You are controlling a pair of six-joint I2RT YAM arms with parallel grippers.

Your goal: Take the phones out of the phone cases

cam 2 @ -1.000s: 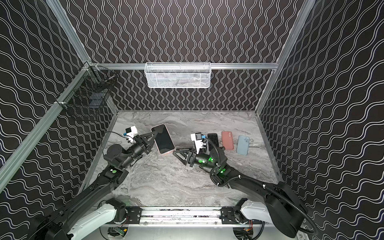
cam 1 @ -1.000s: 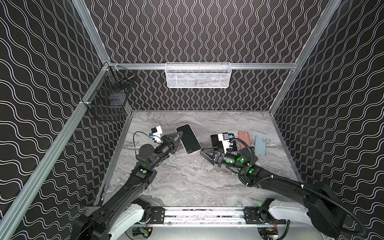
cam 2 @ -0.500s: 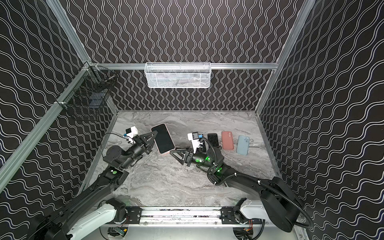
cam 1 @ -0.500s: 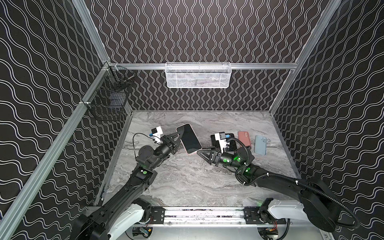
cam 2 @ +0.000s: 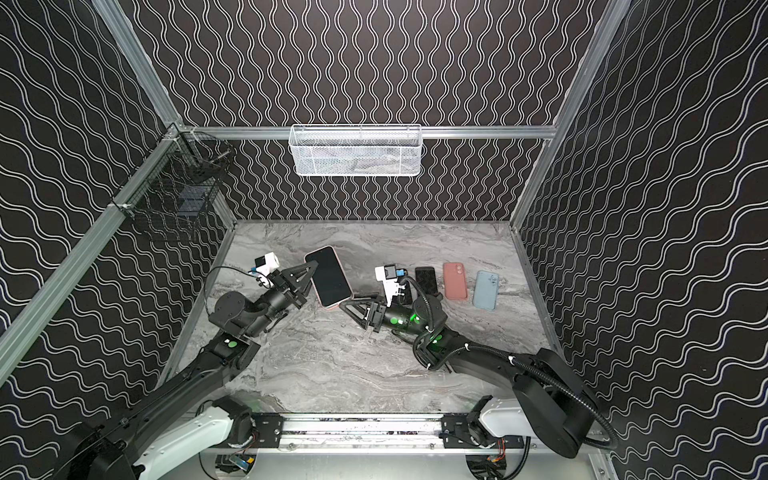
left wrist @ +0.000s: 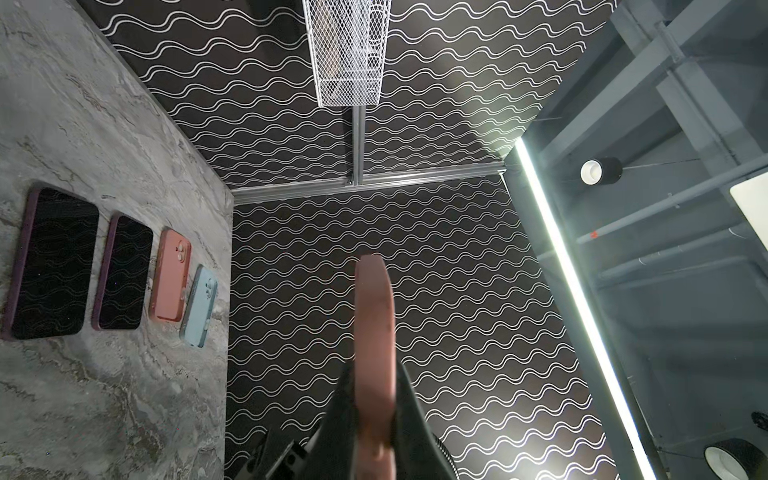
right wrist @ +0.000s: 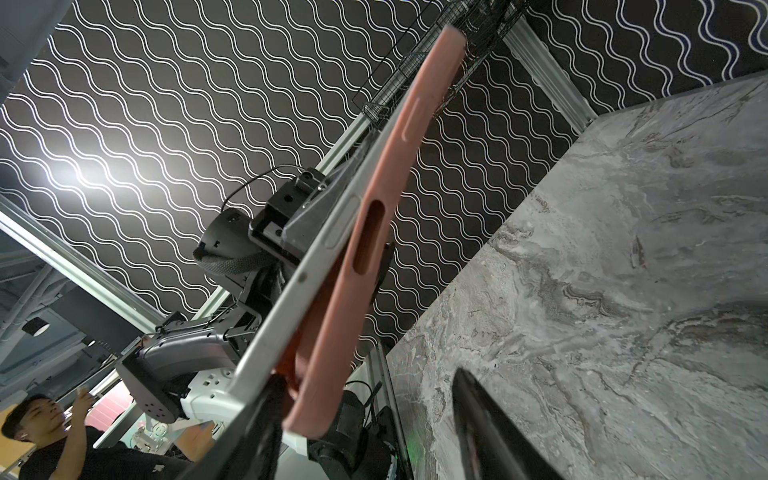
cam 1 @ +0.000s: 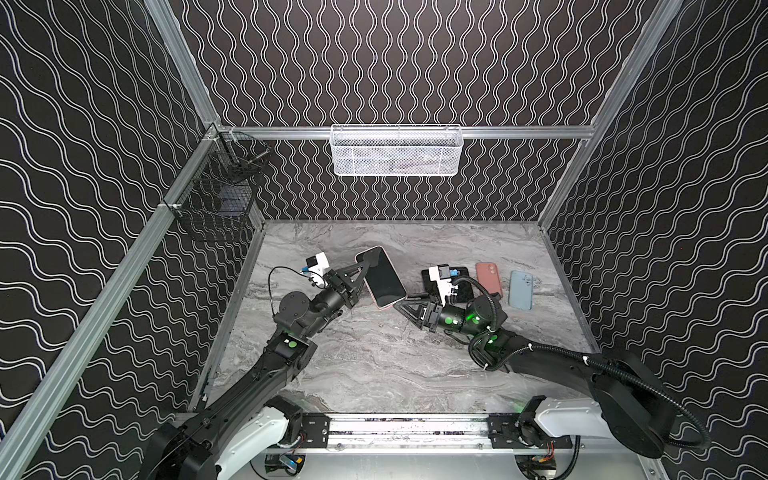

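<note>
Right wrist view: the soft pink phone case [right wrist: 328, 332] stands parted from the rigid, slick phone [right wrist: 286, 299] at one corner. Left pincer [cam 1: 368, 264] clamps both, out in front of the white basket [cam 1: 396, 150]; right pincer [cam 1: 404, 300] gapes. I'd pinch the loosened lip.

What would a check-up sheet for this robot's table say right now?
Surface: grey marbled tabletop, no spills seen.
Job's things: dark-screened phone in a pink rubbery case, held tilted above the tabletop; one end already peeling out.
Clutter: two purple-cased dark phones face up, salmon case and light-blue case backs up, in a row.
Grippers: left gripper shut on the cased phone; right gripper open at its corner.
Cables: thin black wire by left wrist; ribbed black hose on right arm.
Surroundings: white mesh basket, black wire basket, on wavy black walls.
</note>
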